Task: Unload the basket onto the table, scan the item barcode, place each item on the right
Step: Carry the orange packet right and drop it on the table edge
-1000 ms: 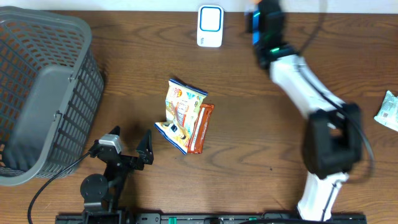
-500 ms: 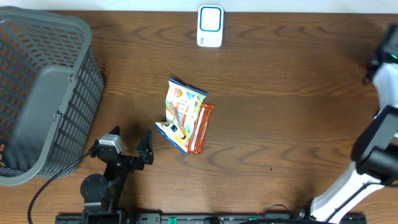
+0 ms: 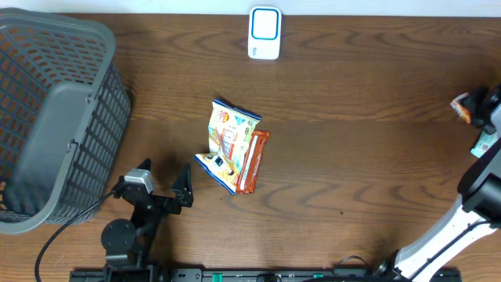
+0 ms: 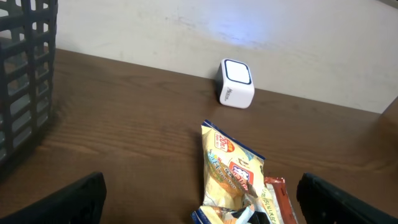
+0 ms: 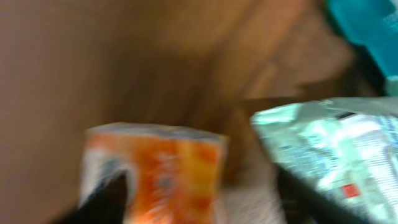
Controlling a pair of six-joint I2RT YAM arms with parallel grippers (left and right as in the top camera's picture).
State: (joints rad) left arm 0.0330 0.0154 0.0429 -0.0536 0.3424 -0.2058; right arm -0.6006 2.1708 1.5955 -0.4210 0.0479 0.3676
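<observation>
The right pincer (image 5: 202, 198) is at the far right edge of the brown wooden tabletop (image 3: 352, 157). Its wrist view is blurred, but the 2 dark fingers stand well apart, wider than the small orange-and-white packet (image 5: 155, 168) that lies between them, closer to the left one. Whether a finger touches the packet cannot be told. From overhead the same packet (image 3: 462, 108) shows just beside the arm's tip, and near it is a silvery foil packet (image 3: 485, 145). In the wrist view this foil packet (image 5: 336, 149) lies right of the orange one, with a teal object (image 5: 367, 25) past it.

The white block-shaped scanner with a blue face (image 3: 264, 33) stands at the far edge of the tabletop, mid-width, well apart from the right pincer.

The left pincer (image 3: 164, 174) sits near the front edge, spread wide and holding nothing. Just to its right lie a yellow printed snack bag (image 3: 225, 141) and an orange-brown wrapped bar (image 3: 252, 163), touching side by side. A grey plastic lattice basket (image 3: 78, 47) fills the left end.
</observation>
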